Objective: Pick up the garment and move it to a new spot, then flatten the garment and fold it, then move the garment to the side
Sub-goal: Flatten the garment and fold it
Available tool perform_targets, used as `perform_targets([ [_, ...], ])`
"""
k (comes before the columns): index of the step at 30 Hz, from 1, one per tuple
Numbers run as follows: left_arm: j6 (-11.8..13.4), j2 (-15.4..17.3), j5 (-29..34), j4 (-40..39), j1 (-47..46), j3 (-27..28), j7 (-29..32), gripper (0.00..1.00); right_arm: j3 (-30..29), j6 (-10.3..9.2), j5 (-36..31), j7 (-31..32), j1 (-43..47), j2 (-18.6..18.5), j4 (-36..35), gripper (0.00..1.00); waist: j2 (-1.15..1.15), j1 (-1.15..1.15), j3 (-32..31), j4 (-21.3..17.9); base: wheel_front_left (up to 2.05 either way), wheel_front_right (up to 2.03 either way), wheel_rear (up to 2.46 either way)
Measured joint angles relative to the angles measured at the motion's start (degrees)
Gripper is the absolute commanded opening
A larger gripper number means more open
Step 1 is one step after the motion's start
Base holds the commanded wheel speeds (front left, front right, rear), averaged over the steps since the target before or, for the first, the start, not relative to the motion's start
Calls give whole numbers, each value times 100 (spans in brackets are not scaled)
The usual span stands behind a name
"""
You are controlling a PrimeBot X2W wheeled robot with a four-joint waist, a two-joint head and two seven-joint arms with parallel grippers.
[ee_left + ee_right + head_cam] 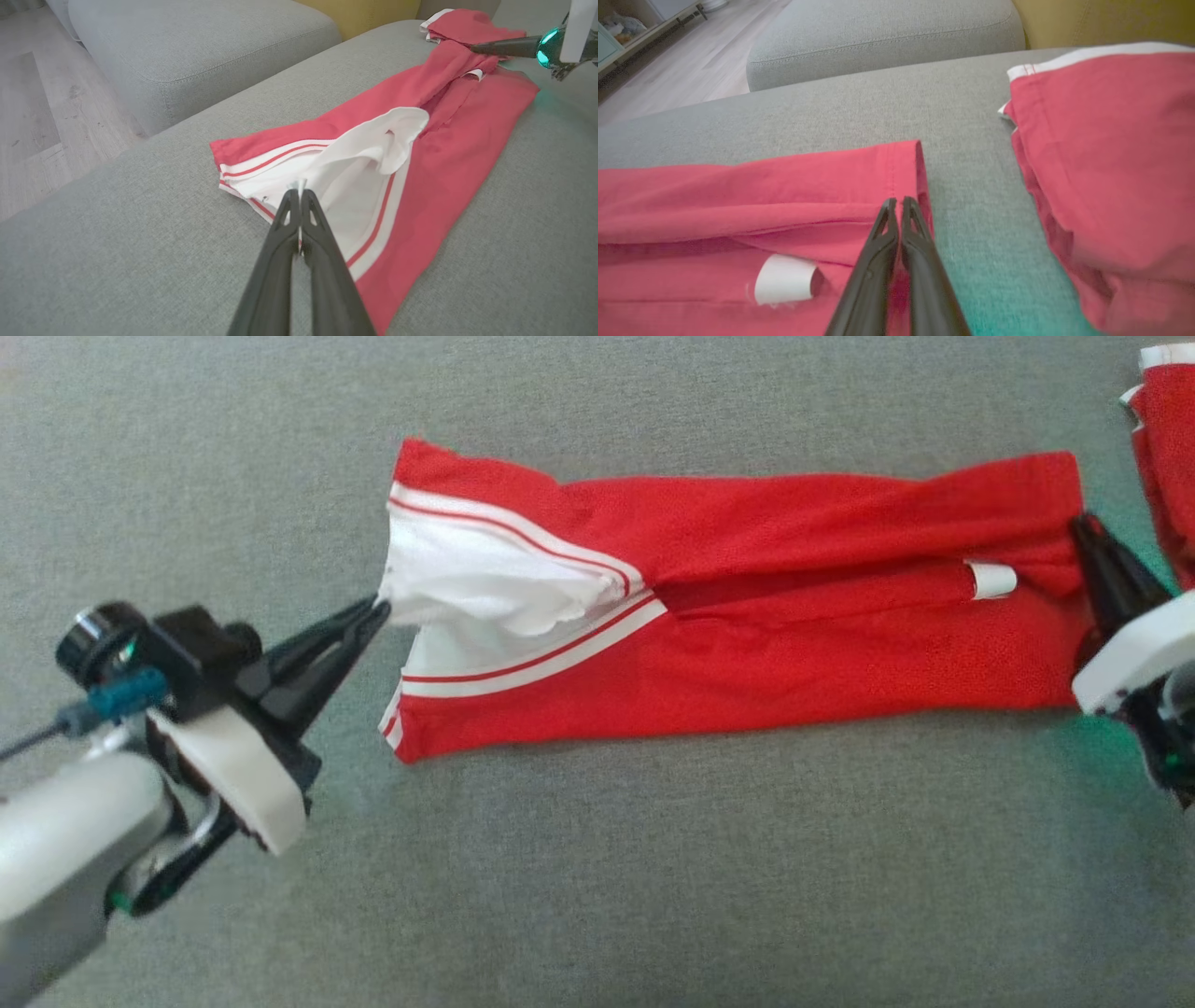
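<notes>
Garment: you have a long red piece of thin, soft knit lying stretched flat across the sofa cushion, its long axis running left to right in the head view, with shallow lengthwise creases along the middle.
White panel: at the garment's left end a white section edged with narrow red and white stripes is bunched into a loose, rounded fold.
Left gripper: your two dark tapered fingers are pressed together on the tip of that white fabric, which is drawn to a point where they pinch it.
Right gripper: its fingers are closed tip to tip on the stitched hem at the garment's right end; the wrist view shows a sliver of red between them.
Label: a small white tag, curled into a half tube, sits on the red cloth just beside the right fingers.
Sofa cushion: grey, coarse woven upholstery, matte and even.
Second red piece: folded, with white trim, lying apart from the garment beyond its right end.
Neighbouring cushion: same grey weave, rounded corner, seamed edge.
Floor: pale wood planks.
</notes>
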Motion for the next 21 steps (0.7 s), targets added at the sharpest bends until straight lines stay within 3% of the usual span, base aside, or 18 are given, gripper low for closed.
perform_targets([
  [1, 78, -2, 0, -26, 82, 0, -63, 0, -44, 0, -40, 0, 84, 16, -15, 45, 0, 1, -6, 0, 0, 0, 0],
  [2, 146, -7, 0, -40, 154, 1, -126, 0, -108, 0, -83, -3, 164, 43, -23, 100, 0, 1, -14, 0, 0, 0, 0],
  [3, 238, -24, -19, -37, 225, 4, -205, 35, -202, 0, -131, -44, 240, 82, -21, 100, 0, 1, -24, -1, 0, 0, 0],
  [4, 238, -24, -19, -37, 225, 4, -205, 100, -202, 0, -131, -44, 240, 82, -21, 100, 0, 1, -24, -1, 0, 0, 0],
  [7, 669, -151, -91, 87, 443, 55, -524, 100, -525, 0, -277, -347, 452, 247, -34, 100, 0, 1, -91, -2, 0, 0, 0],
  [10, 1339, -439, -64, 303, 777, 267, -814, 100, -888, 0, -427, -646, 745, 461, -122, 100, 0, 1, -211, -9, 0, 0, 0],
  [13, 2067, -901, 25, 378, 1336, 800, -910, 100, -1314, 0, -637, -795, 1183, 710, -185, 100, 0, 1, -365, -10, 0, 0, 0],
  [15, 2536, -1305, 409, 255, 1832, 1522, -912, 100, -1630, 0, -798, -825, 1514, 895, -246, 100, 0, 0, -470, 2, 0, 0, 0],
  [18, 2944, -1852, 1248, -8, 2622, 2408, -937, 100, -2042, 0, -1037, -877, 1920, 1198, -422, 100, 0, 0, -618, 33, 0, 0, 0],
  [21, 3083, -2282, 2060, -133, 3501, 2917, -946, 100, -2397, 0, -1276, -912, 2057, 1434, -497, 100, 0, 0, -749, 92, 0, 0, 0],
])
